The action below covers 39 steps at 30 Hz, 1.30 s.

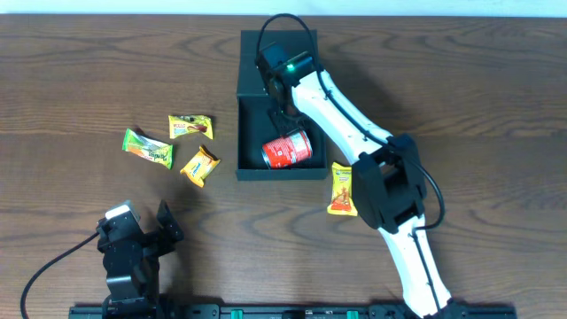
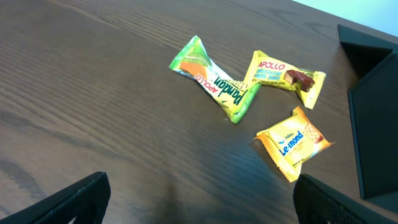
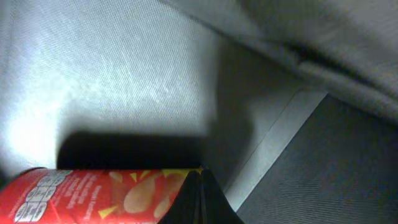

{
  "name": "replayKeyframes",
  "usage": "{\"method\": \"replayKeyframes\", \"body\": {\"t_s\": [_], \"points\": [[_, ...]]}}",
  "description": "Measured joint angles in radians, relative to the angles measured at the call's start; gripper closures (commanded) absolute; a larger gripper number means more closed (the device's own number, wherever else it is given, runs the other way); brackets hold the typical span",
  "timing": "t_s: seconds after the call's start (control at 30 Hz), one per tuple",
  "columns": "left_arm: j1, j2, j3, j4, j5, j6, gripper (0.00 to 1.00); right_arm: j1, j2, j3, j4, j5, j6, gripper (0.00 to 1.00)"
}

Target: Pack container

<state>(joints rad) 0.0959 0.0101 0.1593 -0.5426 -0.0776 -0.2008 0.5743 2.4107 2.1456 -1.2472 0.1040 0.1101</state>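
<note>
The dark container [image 1: 252,126] stands open at the back middle, its flap lid lying flat behind it. A red can [image 1: 288,149] lies on its side inside. My right gripper [image 1: 284,117] is down in the container, shut with nothing between its fingers. In the right wrist view its tips [image 3: 199,200] rest beside the can's [image 3: 87,194] end over the container's grey floor [image 3: 124,74]. My left gripper [image 1: 156,232] hovers open and empty near the front left. Its fingers [image 2: 74,202] frame bare table short of the packets.
Three snack packets lie left of the container: a green Pandan [image 2: 214,81], a yellow Apollo [image 2: 286,78] and an orange Le-mond [image 2: 293,143]. Another orange packet [image 1: 343,188] lies right of the container, beside the right arm. The container's wall [image 2: 373,124] stands at the right.
</note>
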Motion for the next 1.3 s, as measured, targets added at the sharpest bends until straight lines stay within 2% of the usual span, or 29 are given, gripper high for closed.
{"method": "replayKeyframes", "body": {"t_s": [0.67,1.07,1.3], "points": [[0.0,0.0,0.0,0.0,0.0,0.0,0.05,-0.002,0.027,0.0,-0.116,-0.061,-0.001,0.98],[0.0,0.0,0.0,0.0,0.0,0.0,0.05,0.005,0.023,0.014,-0.034,-0.072,0.0,0.98],[0.0,0.0,0.0,0.0,0.0,0.0,0.05,0.038,-0.064,0.04,0.027,-0.072,0.0,0.99]]}}
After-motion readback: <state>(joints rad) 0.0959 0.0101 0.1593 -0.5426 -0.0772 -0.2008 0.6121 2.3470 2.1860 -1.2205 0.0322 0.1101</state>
